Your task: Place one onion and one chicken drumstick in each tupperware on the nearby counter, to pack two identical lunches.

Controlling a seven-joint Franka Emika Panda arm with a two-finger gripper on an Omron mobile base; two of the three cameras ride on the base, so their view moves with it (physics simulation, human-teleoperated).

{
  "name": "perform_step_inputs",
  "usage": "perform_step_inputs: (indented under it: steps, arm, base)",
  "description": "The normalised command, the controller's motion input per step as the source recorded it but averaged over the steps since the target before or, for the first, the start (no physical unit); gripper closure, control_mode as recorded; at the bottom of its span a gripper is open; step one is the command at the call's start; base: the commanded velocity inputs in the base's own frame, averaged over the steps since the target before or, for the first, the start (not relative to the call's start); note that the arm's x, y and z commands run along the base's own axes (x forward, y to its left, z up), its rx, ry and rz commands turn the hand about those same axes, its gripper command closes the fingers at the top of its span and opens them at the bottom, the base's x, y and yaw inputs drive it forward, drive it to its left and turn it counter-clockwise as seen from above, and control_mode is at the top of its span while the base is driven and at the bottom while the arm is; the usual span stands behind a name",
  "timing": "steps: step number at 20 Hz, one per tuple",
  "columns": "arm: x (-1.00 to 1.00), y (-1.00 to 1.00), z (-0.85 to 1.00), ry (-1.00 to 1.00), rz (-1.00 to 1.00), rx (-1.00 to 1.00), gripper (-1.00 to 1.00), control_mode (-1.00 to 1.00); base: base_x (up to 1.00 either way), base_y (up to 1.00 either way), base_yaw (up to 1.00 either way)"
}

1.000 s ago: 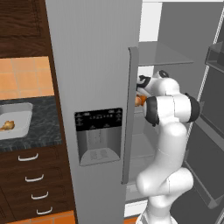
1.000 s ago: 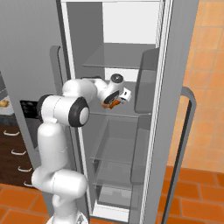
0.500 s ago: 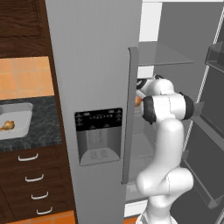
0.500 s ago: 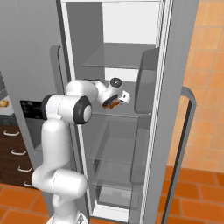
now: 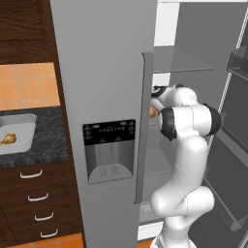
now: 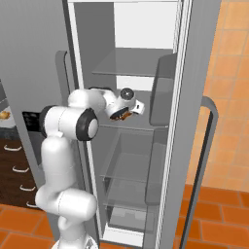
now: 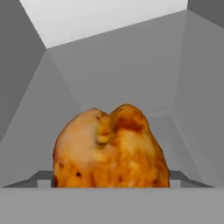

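gripper point(image 6: 124, 113): reaching into the open fridge at the middle shelf level, closed around a chicken drumstick; the fingers show on either side of the meat in the hand view.
chicken drumstick point(image 7: 111, 148): golden orange-brown, bulbous end toward the hand camera, held at the gripper; in the right base view it shows as a small brown patch point(image 6: 122, 115) at the gripper's end, and in the left base view as an orange spot point(image 5: 153, 112) just right of the fridge door's edge.
second chicken drumstick point(image 5: 7, 139): lies in the tupperware at far left, well apart from the arm.
tupperware point(image 5: 25, 127): pale grey tray resting on the counter, left of the fridge; its left part is cut off by the picture's edge.
counter point(image 5: 48, 140): dark marbled top, with brown drawers point(image 5: 41, 203) and curved silver handles below it.
fridge point(image 6: 141, 58): right-hand compartment open, grey walls and clear shelves inside; the closed left door point(image 5: 101, 72) carries a dark dispenser panel point(image 5: 109, 150).
arm point(image 5: 186, 160): white, rises from the near floor and bends at the elbow, forearm pointing into the fridge.
floor point(image 6: 219, 214): orange tiles, near and to the right.
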Motion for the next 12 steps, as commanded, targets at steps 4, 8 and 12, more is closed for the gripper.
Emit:
perform_step_inputs:
  steps: [4,8,12]
  arm:
    - [-1.00,-0.17,0.79,-0.04,0.00,0.00,1.00,-1.00]
    - [-1.00,-0.07,1.00,0.10,0.17,-0.11,1.00,-1.00]
    - [-1.00,0.00,1.00,0.30,0.44,-0.33,1.00,-1.00]
  base:
    - [0.00,0.00,0.00]
    - [0.00,0.00,0.00]
    - [0.00,0.00,0.00]
